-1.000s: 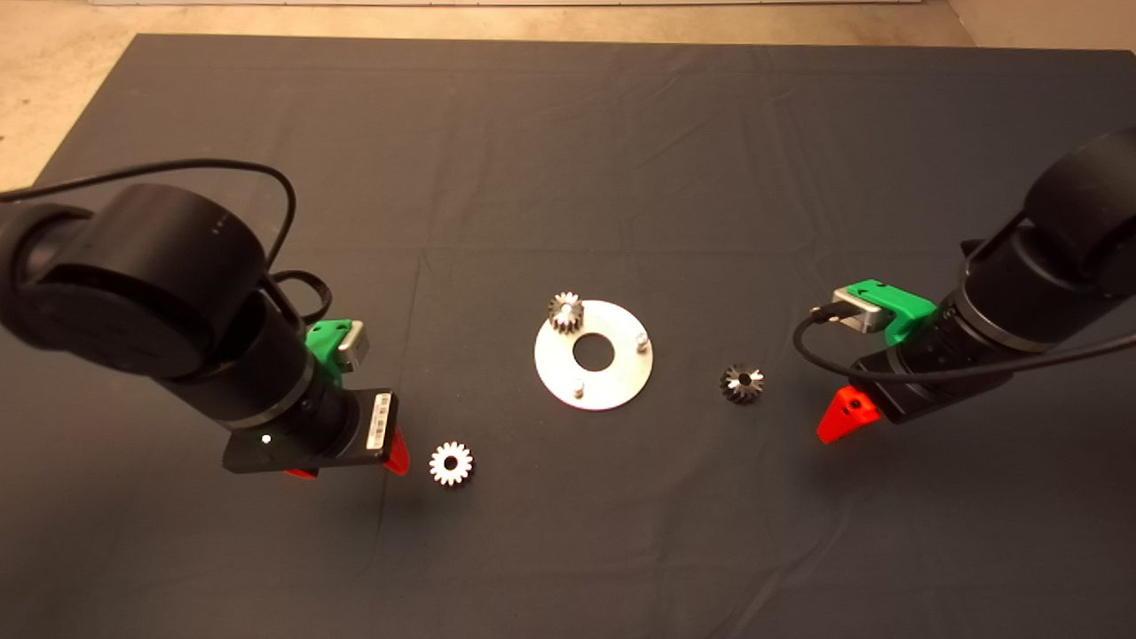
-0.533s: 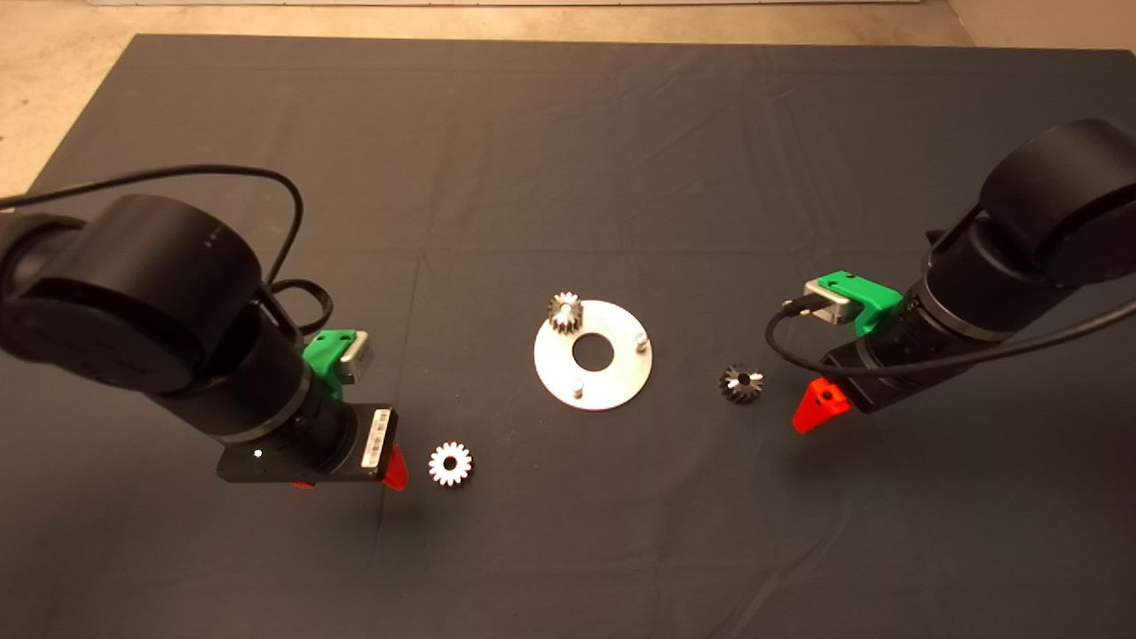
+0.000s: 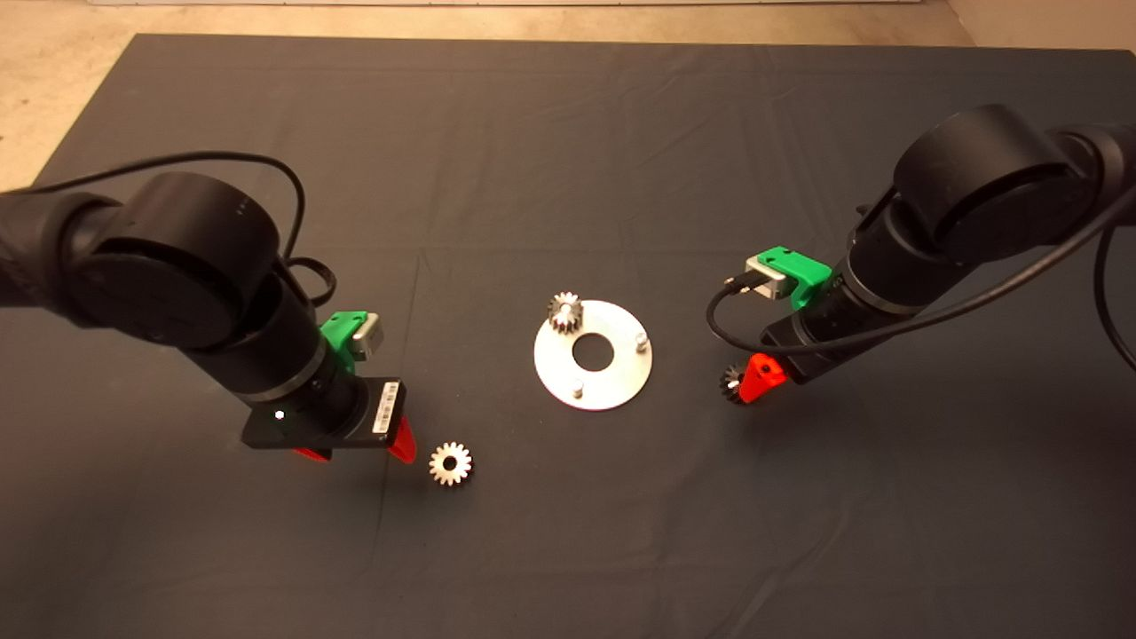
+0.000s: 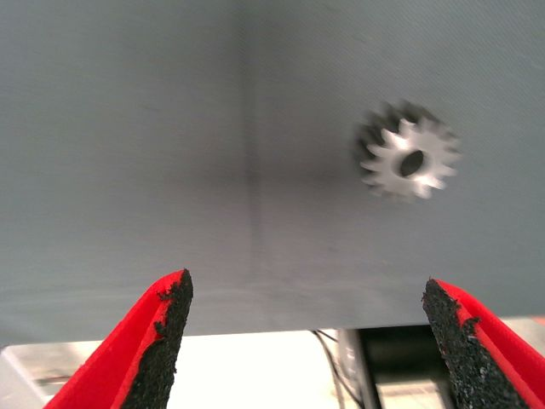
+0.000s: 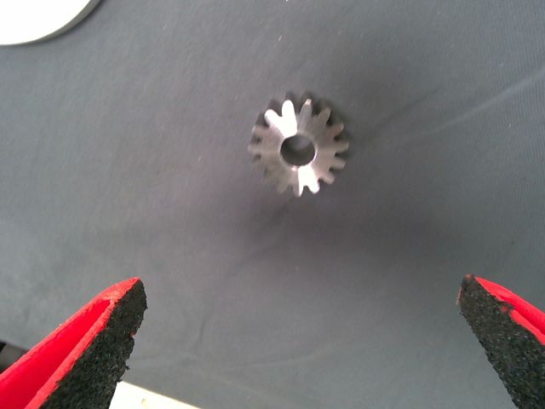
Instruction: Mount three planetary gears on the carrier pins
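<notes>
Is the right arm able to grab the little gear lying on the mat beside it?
Probably yes. The right tool is open above that gear, which lies flat on the mat with nothing around it.

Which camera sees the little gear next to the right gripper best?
The right wrist view: that gear lies flat on the mat, whole, teeth and hole clear, between the open right gripper. In the head view the gear is half hidden behind a red finger. The left wrist view shows another gear, not this one.

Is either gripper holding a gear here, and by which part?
Nothing is held: both the left gripper and the right gripper are open, the right one over a loose gear, the left one still to the left of its gear.
</notes>
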